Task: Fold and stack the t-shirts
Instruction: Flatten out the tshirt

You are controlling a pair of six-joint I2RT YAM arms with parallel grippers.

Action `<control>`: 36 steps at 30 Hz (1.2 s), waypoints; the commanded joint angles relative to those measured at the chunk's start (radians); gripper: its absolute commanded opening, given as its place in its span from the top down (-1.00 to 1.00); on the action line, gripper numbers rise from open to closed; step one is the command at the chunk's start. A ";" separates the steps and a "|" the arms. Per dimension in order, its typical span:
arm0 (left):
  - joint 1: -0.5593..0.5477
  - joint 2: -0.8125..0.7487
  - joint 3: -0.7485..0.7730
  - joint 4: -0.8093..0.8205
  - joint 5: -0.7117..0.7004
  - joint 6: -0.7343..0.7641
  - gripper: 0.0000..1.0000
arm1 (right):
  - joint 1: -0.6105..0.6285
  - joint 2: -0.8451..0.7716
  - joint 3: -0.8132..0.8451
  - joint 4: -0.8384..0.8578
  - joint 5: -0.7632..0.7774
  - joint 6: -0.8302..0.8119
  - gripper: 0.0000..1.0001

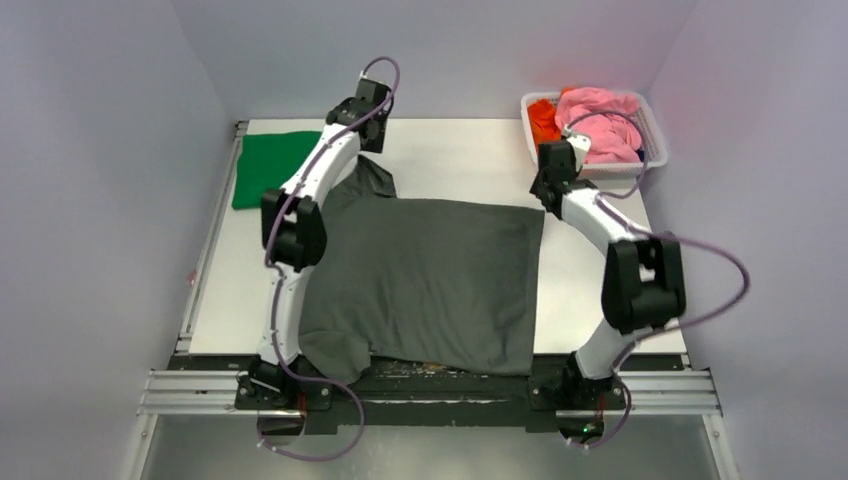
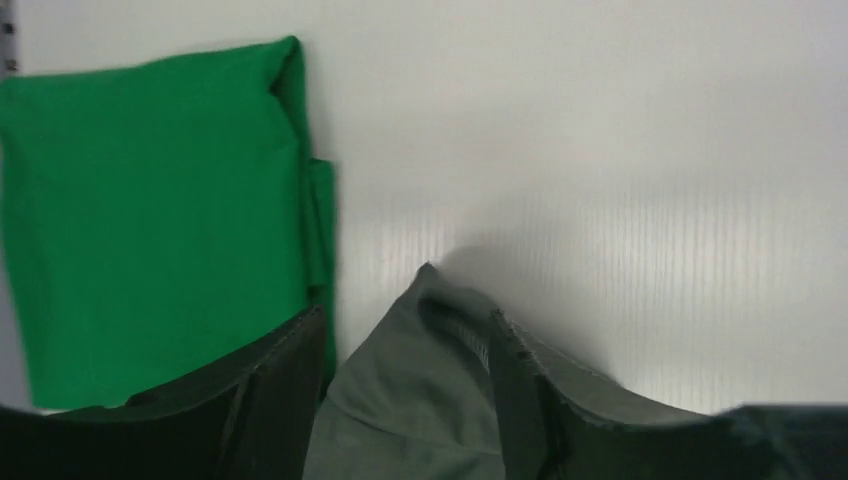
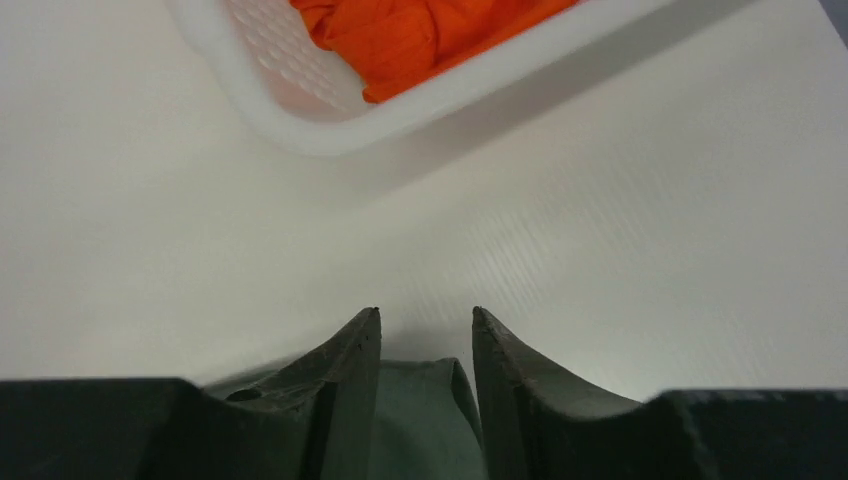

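The dark charcoal t-shirt (image 1: 430, 280) lies spread flat in the middle of the table, one sleeve sticking out at its far left. My left gripper (image 1: 372, 152) hovers over that sleeve. In the left wrist view its fingers (image 2: 290, 380) stand well apart, open (image 2: 400, 325), with the sleeve tip (image 2: 420, 400) between them. My right gripper (image 1: 546, 198) is at the shirt's far right corner. There its jaws sit a narrow gap apart, open (image 3: 427, 315), and the cloth corner (image 3: 425, 420) lies between them. The green t-shirt (image 1: 270, 165) (image 2: 150, 220) rests folded at the far left.
A white mesh basket (image 1: 625, 168) (image 3: 300, 110) stands at the far right, just beyond the right gripper, holding orange cloth (image 3: 420, 35) and pink cloth (image 1: 605, 120). A metal rail (image 1: 430, 395) runs along the near edge, where the shirt's hem hangs over.
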 commanded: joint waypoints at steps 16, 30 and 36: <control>0.007 -0.394 -0.558 0.036 0.348 -0.331 -1.00 | 0.131 -0.075 -0.159 -0.033 -0.234 0.071 -0.69; -0.018 -0.230 -0.695 0.126 0.508 -0.468 -1.00 | 0.171 0.151 -0.151 -0.028 -0.367 0.112 -0.65; -0.016 -0.106 -0.565 0.091 0.550 -0.490 -1.00 | 0.104 0.325 0.011 -0.079 -0.379 0.096 -0.65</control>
